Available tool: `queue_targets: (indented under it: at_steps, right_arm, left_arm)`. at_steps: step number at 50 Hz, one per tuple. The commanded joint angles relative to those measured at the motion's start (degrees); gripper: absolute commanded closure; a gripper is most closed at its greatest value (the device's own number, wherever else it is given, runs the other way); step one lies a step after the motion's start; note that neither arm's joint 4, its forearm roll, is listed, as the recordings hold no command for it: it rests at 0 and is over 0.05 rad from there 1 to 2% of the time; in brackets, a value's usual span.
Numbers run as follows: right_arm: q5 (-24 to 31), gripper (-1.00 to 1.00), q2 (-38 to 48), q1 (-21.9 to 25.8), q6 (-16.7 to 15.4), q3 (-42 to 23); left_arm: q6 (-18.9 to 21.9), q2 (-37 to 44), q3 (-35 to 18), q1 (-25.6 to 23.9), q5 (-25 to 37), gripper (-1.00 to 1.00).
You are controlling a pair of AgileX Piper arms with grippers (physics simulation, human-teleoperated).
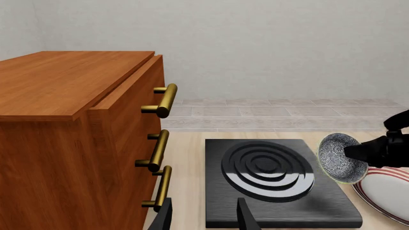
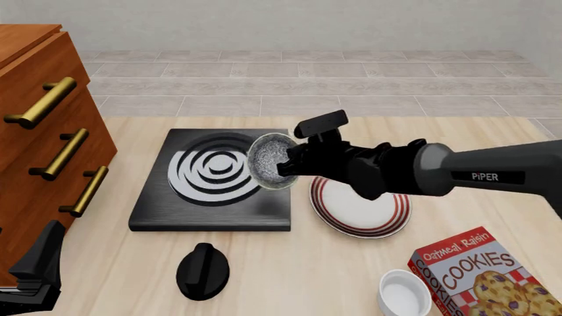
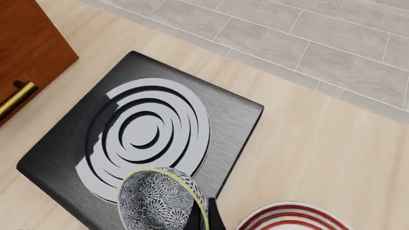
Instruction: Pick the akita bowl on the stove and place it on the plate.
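The akita bowl (image 2: 268, 162) hangs tilted on its side above the right edge of the stove (image 2: 158, 210), its speckled inside facing the burner. My right gripper (image 2: 288, 164) is shut on the bowl's rim. Just right of it the red-ringed plate (image 2: 360, 212) lies on the table. The right wrist view shows the bowl (image 3: 160, 201) pinched by the fingers (image 3: 203, 218), over the stove (image 3: 236, 115) and beside the plate (image 3: 294, 218). My left gripper (image 1: 204, 215) stands open and empty near the stove's (image 1: 319, 203) front left, and from there the bowl (image 1: 337, 158) and plate (image 1: 390, 191) show.
A wooden cabinet (image 2: 44, 131) with brass handles stands at the left. A black knob (image 2: 203, 270) lies in front of the stove. A plain white cup-like bowl (image 2: 404, 293) and a cookies box (image 2: 478, 273) sit at the front right.
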Motion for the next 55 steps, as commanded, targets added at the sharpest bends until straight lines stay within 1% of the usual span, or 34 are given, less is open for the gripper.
queue_targets:
  at_steps: [1, 6, 10, 16, 19, 20, 22, 23, 26, 29, 35, 39, 51, 54, 55]
  right_arm:
    - [-2.76, 1.0, -6.55, -3.67, 1.65, 6.92]
    - [-4.84, 1.0, -9.14, -6.25, 2.01, 11.21]
    - [-6.3, 1.0, -10.87, -9.29, 3.22, 13.96]
    - [-6.63, 1.0, -12.76, -13.06, 3.97, 16.17]
    - [-7.24, 1.0, -13.06, -15.31, 3.29, 17.33]
    - [-7.29, 1.0, -13.29, -16.32, 2.65, 17.83]
    - [-7.45, 1.0, -13.02, -16.82, 1.25, 18.36]
    - [-8.09, 1.0, -13.15, -17.87, 1.93, 19.11]
    - [-9.04, 1.0, -12.36, -19.19, 1.89, 19.65]
    - [-9.47, 1.0, -12.03, -20.76, 1.02, 20.11]
    - [-10.57, 1.0, -10.72, -22.03, 0.67, 20.77]
    - [-11.8, 1.0, -8.77, -21.44, 0.48, 21.13]
    - [-15.42, 1.0, -2.26, -21.88, -0.4, 21.6]
    - [-16.09, 1.0, -1.27, -21.86, -0.35, 21.65]
    - [-16.28, 1.0, -1.16, -22.3, 0.18, 21.65]
  left_arm:
    - [0.0, 0.0, 0.0, 0.0, 0.0, -1.0]
    - [0.0, 0.0, 0.0, 0.0, 0.0, -1.0]
    - [0.0, 0.0, 0.0, 0.0, 0.0, -1.0]
    - [0.0, 0.0, 0.0, 0.0, 0.0, -1.0]
    - [0.0, 0.0, 0.0, 0.0, 0.0, -1.0]
    - [0.0, 0.0, 0.0, 0.0, 0.0, -1.0]
    - [0.0, 0.0, 0.0, 0.0, 0.0, -1.0]
    - [0.0, 0.0, 0.0, 0.0, 0.0, -1.0]
    - [0.0, 0.0, 0.0, 0.0, 0.0, -1.0]
    - [0.0, 0.0, 0.0, 0.0, 0.0, -1.0]
    - [0.0, 0.0, 0.0, 0.0, 0.0, -1.0]
    - [0.0, 0.0, 0.0, 0.0, 0.0, -1.0]
    - [0.0, 0.0, 0.0, 0.0, 0.0, -1.0]
    - [0.0, 0.0, 0.0, 0.0, 0.0, -1.0]
    - [0.0, 0.0, 0.0, 0.0, 0.0, -1.0]
